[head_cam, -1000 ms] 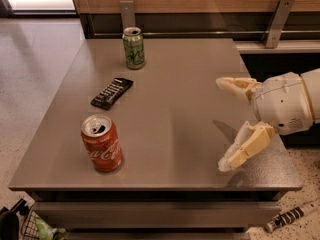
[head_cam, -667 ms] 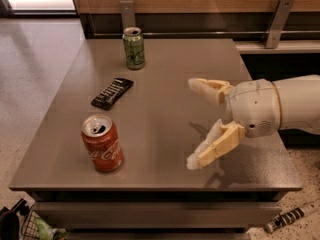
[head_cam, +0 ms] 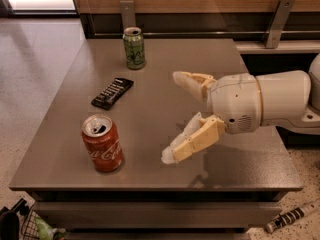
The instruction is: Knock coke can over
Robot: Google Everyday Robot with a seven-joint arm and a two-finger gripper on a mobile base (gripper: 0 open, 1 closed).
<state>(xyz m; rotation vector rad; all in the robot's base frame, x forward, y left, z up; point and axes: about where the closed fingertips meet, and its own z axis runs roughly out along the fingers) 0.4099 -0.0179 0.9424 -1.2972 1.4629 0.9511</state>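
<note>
Leftward over the table (head_cam: 250, 164) has come the gripper (head_cam: 171, 117) since a second ago; the coke can (head_cam: 102, 144) stands upright near the front-left edge; behind it lies a black bar (head_cam: 112, 92); further back, a green can (head_cam: 134, 47); right of these hangs the gripper, well apart from the coke can, its fingers (head_cam: 195, 139) spread wide, holding nothing.

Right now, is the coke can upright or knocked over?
Upright: the coke can stands on its base on the table, silver top up. The gripper, open, hangs beside it, not touching.
</note>
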